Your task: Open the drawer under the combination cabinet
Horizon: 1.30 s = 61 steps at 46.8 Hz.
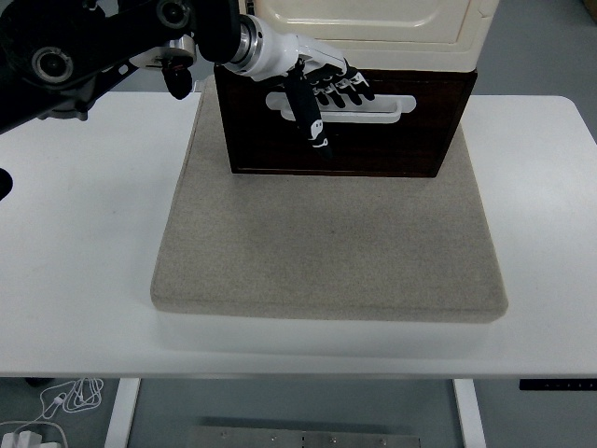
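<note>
Left hand (322,89) reached in from left, fingers (347,86) open at white handle (373,108) of dark drawer (345,126). Drawer sat under cream cabinet (373,28), at far edge of grey mat (326,243) on desk (75,233).

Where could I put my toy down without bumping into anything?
The grey mat is bare between the dark drawer and the table's near edge. The white table is also bare left and right of the mat. It is crowded at the back, where the left hand is at the drawer's white handle.
</note>
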{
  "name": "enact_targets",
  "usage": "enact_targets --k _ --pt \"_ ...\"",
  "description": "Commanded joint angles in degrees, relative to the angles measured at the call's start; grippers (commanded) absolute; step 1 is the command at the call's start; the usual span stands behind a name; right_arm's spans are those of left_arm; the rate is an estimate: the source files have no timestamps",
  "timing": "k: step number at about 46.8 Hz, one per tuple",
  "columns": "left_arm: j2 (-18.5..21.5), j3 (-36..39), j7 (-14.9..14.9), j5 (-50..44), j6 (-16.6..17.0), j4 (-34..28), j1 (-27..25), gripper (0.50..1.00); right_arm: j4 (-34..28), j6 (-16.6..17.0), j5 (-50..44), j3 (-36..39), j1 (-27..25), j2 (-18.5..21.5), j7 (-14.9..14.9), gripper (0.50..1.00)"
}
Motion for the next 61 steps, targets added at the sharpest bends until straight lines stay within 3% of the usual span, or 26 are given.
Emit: enact_targets --k 1,54,61 --pt "-0.2 0.0 0.0 0.0 0.0 0.3 0.0 1.0 0.0 0.0 0.0 0.0 0.0 0.0 0.0 0.928" --pt "-0.4 0.7 0.0 0.0 0.4 0.7 0.5 1.0 0.0 0.0 0.0 0.0 0.0 0.0 0.0 0.928" --pt "-0.6 3.5 0.0 -0.1 2.3 0.7 0.0 1.0 0.0 0.0 0.0 0.0 0.0 0.0 0.0 0.928"
